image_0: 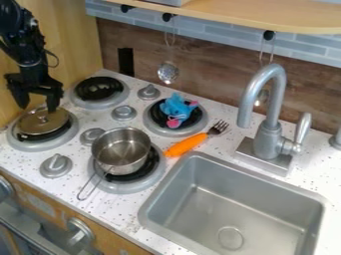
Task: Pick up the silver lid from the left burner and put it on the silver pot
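Over the leftmost burner [33, 145], my gripper [37, 102] hangs with fingers spread, just above the lid [45, 125] resting there. A metal pot [121, 149], a blue toy [174, 107] and an orange-handled fork [188, 144] lie to one side.

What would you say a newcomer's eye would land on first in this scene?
Probably the bright blue and pink toy on the burner nearest the faucet, with the orange-handled fork lying between it and the sink. After that, likely the black gripper at the upper left, its fingers apart above a round metal lid.
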Motion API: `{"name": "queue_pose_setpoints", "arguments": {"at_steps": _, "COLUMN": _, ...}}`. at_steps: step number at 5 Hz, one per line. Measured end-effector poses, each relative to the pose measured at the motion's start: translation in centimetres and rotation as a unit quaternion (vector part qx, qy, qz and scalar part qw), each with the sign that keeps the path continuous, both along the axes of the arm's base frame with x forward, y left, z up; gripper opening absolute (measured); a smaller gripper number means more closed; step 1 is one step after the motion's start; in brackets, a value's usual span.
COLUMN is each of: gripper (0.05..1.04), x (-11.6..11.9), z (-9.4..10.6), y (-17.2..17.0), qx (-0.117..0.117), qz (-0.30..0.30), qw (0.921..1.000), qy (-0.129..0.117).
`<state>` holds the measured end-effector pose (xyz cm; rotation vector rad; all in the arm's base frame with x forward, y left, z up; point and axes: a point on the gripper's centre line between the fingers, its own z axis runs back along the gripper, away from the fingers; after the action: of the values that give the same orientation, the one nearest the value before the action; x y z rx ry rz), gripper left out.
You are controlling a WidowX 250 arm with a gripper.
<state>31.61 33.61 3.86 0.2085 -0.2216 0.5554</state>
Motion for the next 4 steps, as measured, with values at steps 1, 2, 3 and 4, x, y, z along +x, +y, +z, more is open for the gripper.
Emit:
{"name": "queue_pose_setpoints", "arguments": {"at_steps": 1, "gripper": 1.007, "x": 0.4, "z": -0.7, "y": 0.3, "qx": -0.008, "qz": -0.009, "qw": 0.9999, "qy": 0.006}}
{"name": "queue_pose_setpoints", "arguments": {"at_steps": 2, "gripper": 1.007, "x": 0.7, "z": -0.8, "y": 0.7, "qx": -0.008, "qz": -0.01, "qw": 0.9999, "qy": 0.001}}
{"name": "queue_pose_setpoints", "arguments": {"at_steps": 3, "gripper": 1.007, "x": 1.1, "z": -1.6, "y": 0.9, "qx": -0.021, "qz": -0.007, "qw": 0.9997, "qy": -0.009}}
{"name": "queue_pose_setpoints", "arguments": {"at_steps": 4, "gripper": 1.007, "x": 1.2, "z": -2.3, "y": 1.3, "qx": -0.029, "qz": -0.009, "qw": 0.9995, "qy": -0.006}}
